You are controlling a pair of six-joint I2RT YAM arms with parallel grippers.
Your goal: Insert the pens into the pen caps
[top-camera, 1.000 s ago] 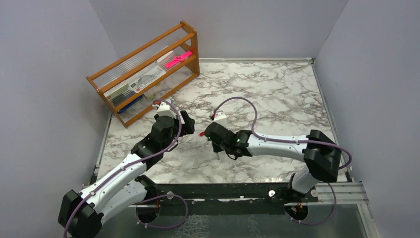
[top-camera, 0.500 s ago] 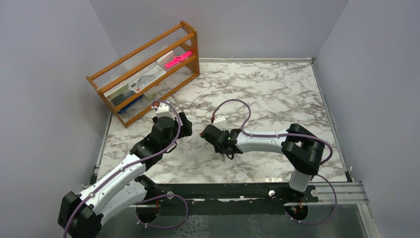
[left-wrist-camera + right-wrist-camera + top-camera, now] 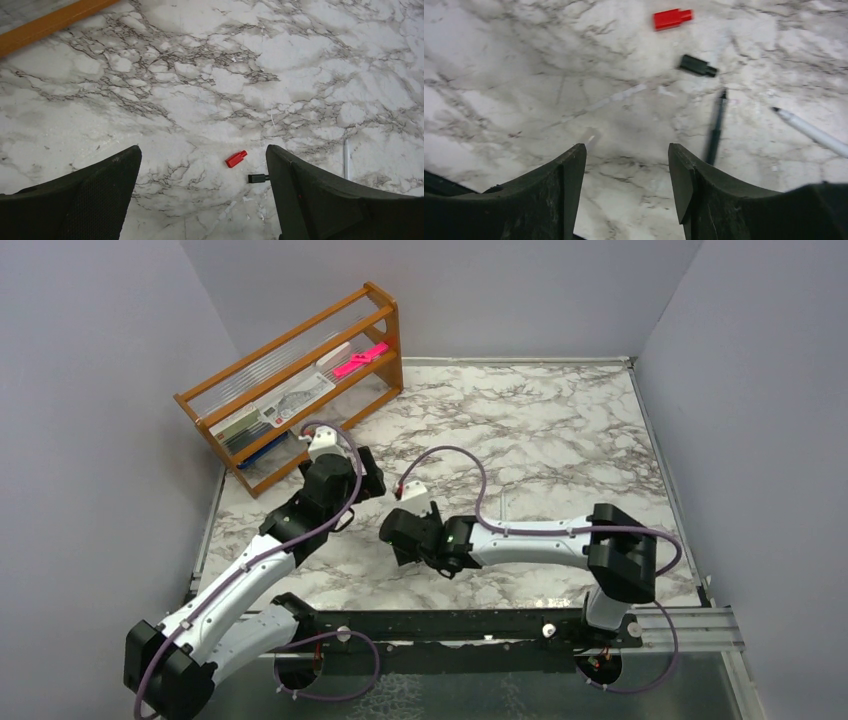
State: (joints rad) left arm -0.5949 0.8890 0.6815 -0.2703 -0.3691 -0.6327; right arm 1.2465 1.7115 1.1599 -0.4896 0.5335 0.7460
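Note:
In the right wrist view a red pen cap [image 3: 672,18] and a black pen cap [image 3: 697,65] lie on the marble. Nearer lie a black pen [image 3: 715,129], a white pen [image 3: 811,132] and a faint clear pen [image 3: 599,105], with a small blurred clear piece [image 3: 589,135] by its end. My right gripper [image 3: 626,150] hovers open above bare marble, just short of the black pen, holding nothing. The left wrist view shows the red cap [image 3: 236,159], the black cap [image 3: 257,178] and a white pen [image 3: 346,159] ahead of my open left gripper [image 3: 202,150]. From above, the two grippers [image 3: 368,478] [image 3: 393,530] stand close together.
A wooden rack [image 3: 300,380] holding flat items and a bright-pink object [image 3: 360,360] stands at the back left; its orange rail [image 3: 50,22] shows in the left wrist view. Grey walls close in the marble table [image 3: 560,430] on three sides.
My right gripper has opened from shut and moved left and nearer; the black pen now lies on the table. The left gripper has drawn slightly back toward the rack and opened a little wider.

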